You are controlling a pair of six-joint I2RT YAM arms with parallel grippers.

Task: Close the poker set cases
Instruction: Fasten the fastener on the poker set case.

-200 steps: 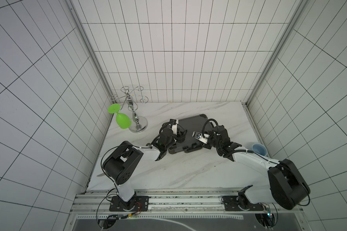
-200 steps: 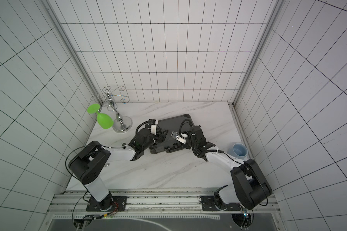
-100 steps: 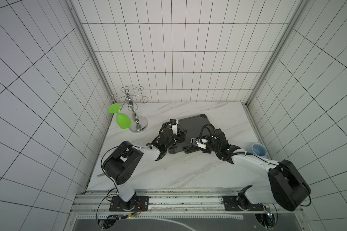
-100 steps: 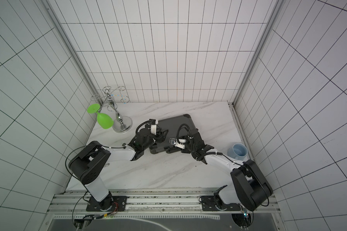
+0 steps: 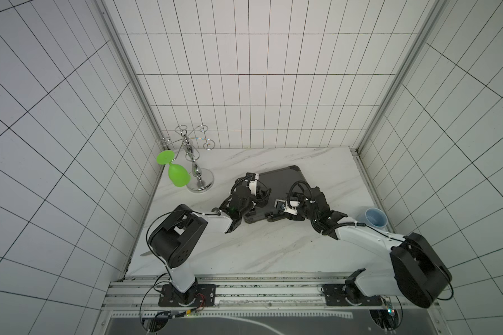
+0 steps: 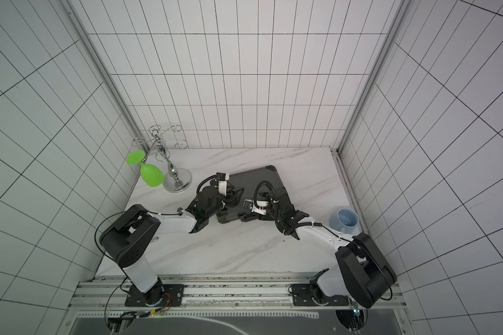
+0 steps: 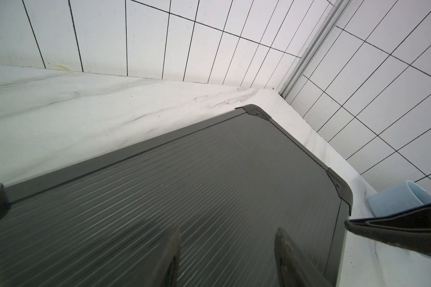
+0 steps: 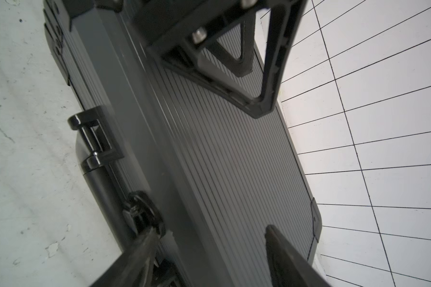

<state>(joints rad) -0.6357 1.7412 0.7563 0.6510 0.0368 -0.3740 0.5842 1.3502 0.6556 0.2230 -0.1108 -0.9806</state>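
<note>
So the poker set case is seen lying flat near the middle of the marble top in both top views. Its lid is shut all the way down, so whatever's packed inside can't be seen. A light blue cup is parked upright at the right of the frame, well apart from the case, and only plain blue is made out inside it. A green wine glass is hung upside down on a chrome rack at upper left. The left gripper is held over the ribbed lid, jaws spread and nothing caught between them. The right gripper is set at the case's front edge, jaws spread wide too. One finger is seen right by the end of the black handle and the other finger over the lid. Whether the handle is actually touched can't be told.
</note>
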